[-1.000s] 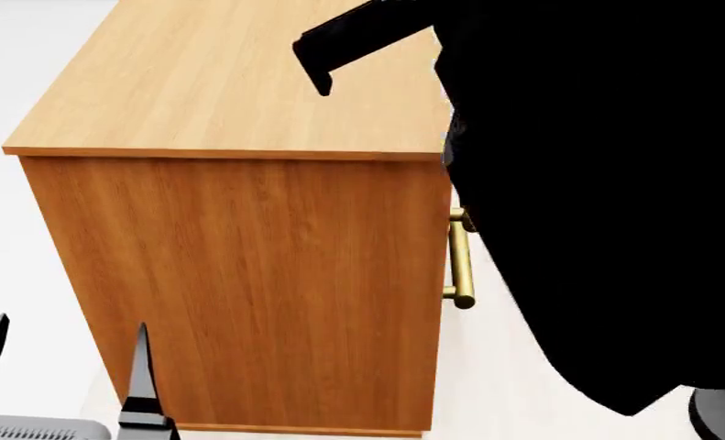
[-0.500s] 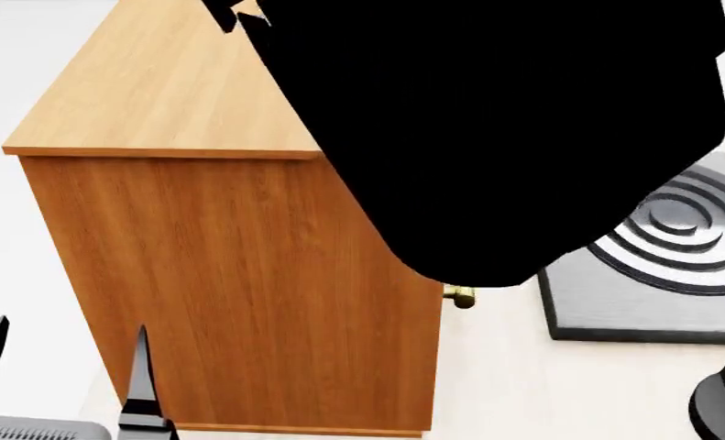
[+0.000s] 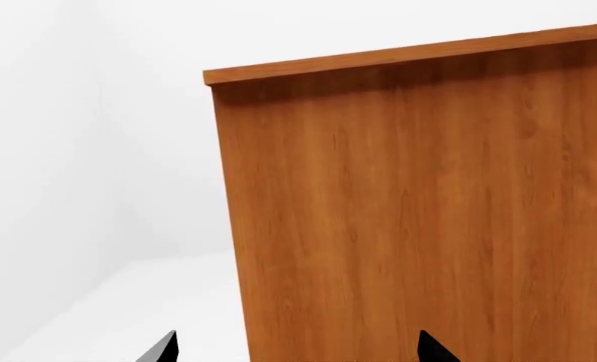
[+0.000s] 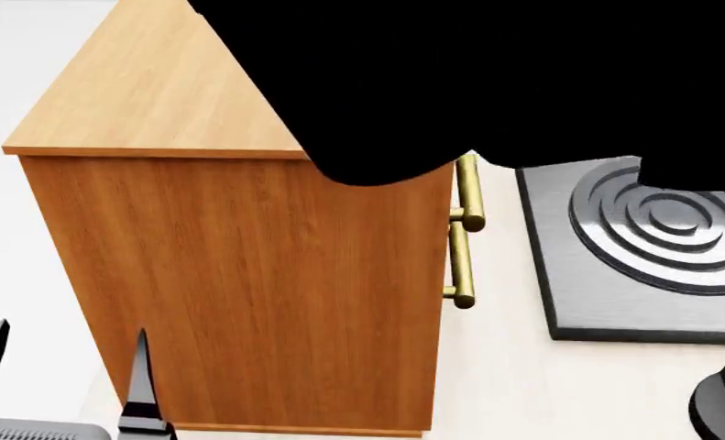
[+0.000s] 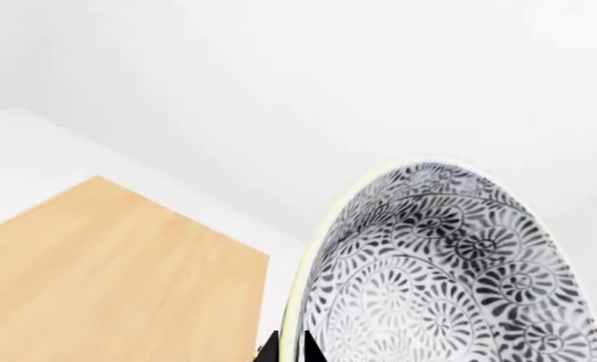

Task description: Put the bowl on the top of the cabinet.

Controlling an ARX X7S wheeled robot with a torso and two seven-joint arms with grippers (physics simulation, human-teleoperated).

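Above cabinet (image 5: 107,279), right gripper (image 5: 283,348) apparently pinching bowl (image 5: 439,271)

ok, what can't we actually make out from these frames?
- Bowl: right wrist view cuts off its lower part; head view hides it behind the black arm.
- Right gripper: only tips show at the rim; grip unclear.
- Cabinet top: far part covered by that arm.
- Left gripper: only fingertips visible.

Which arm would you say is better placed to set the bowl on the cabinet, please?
Right. Its pincer grips the bowl by the rim above the cabinet top, while the left pincer sits low beside the cabinet, empty.
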